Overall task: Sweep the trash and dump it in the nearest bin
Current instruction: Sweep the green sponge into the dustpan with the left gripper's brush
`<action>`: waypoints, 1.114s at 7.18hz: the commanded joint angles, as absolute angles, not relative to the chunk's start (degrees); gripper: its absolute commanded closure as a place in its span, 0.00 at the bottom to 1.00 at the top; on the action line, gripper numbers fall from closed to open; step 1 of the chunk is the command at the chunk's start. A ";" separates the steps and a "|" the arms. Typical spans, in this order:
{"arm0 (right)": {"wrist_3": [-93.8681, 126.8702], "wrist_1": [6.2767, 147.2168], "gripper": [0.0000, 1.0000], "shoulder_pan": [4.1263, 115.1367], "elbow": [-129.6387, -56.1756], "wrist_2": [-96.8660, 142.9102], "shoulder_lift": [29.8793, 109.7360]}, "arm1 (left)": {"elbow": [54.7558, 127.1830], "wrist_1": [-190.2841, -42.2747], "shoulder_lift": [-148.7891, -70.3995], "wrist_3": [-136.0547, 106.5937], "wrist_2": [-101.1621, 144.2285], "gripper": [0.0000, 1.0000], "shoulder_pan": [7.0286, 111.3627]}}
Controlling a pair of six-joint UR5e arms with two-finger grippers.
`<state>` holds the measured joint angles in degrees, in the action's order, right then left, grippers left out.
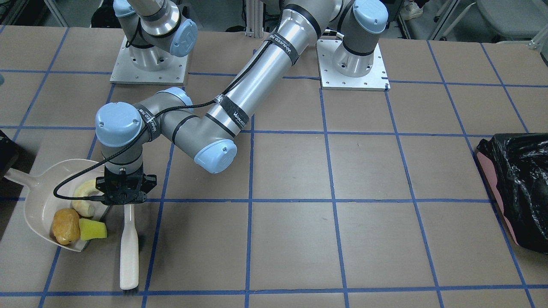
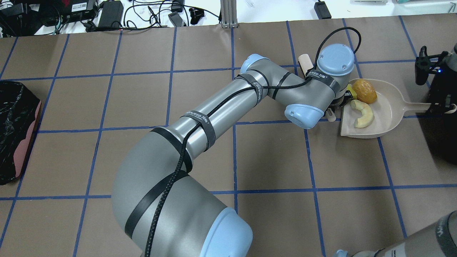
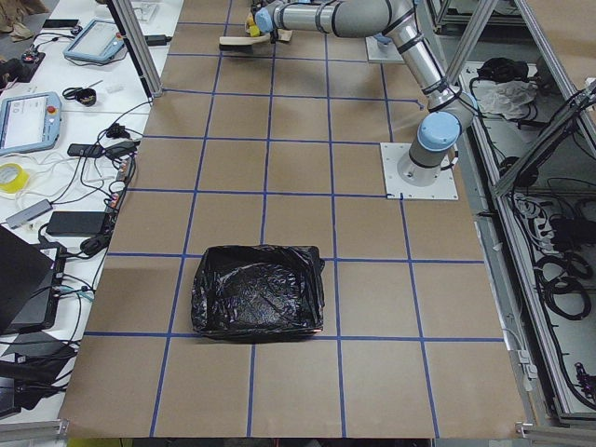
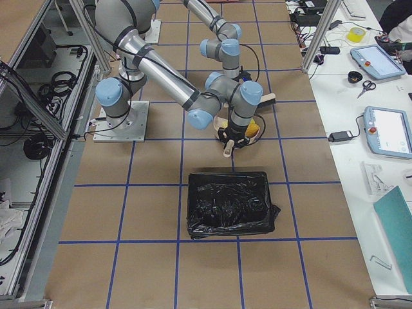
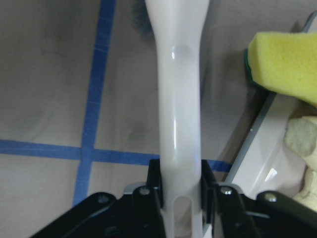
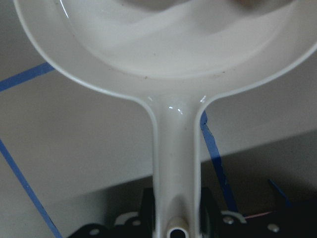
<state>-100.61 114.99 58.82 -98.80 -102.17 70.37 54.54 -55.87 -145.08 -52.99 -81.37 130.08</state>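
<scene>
**Trash.** All three pieces lie in the dustpan (image 1: 38,205), which is tilted with its handle end raised near the right end of the surface (image 1: 299,171). The potato-like lump (image 1: 66,225) and the pale crescent slice (image 1: 85,194) are inside the bowl. The green-and-yellow sponge piece (image 1: 93,230) is just beside the lump, right at the open lip. In the left wrist view it appears to overhang that lip a little.

**Left hand** (image 5: 181,193). It is closed on the handle of the white brush (image 1: 129,252), with a finger tight against each side. The brush lies just beside the pan's mouth. Its long axis runs from the hand toward the operators' edge, with the bristles at the far tip.

**Right hand** (image 6: 176,218). It is closed on the end of the dustpan's handle, one finger on either side.

**Governing relation.** The pan's long axis runs along the surface, with the mouth facing the centre and the handle pointing to the right end. The nearer bin (image 4: 228,203), lined in black, stands at that right end, close beyond the handle side. A second black-lined bin (image 1: 520,188) sits at the left end, well apart. The right arm is the nearer one and has the pan in its grip.

**Assessment.** Sweeping is still under way and the dump has not begun. The lift should raise the mouth first, since the sponge at the lip is the piece most likely to slide off. The left arm, which has reached across beside the mouth, should probably sweep the sponge further in with the brush.
</scene>
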 commanded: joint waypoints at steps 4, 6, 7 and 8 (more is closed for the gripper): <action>-99.67 114.96 1.00 59.15 -98.88 -103.10 70.49 | 49.75 -54.33 -147.66 -54.91 -76.39 1.00 131.82; -98.96 114.87 1.00 59.15 -98.88 -103.18 70.40 | 49.66 -52.92 -147.74 -58.95 -74.63 1.00 134.11; -98.88 114.96 1.00 59.15 -98.88 -103.10 70.31 | 49.66 -52.39 -147.74 -60.80 -74.10 1.00 135.25; -98.88 114.87 1.00 59.15 -98.96 -103.10 70.31 | 49.66 -52.38 -147.22 -62.47 -72.70 1.00 135.96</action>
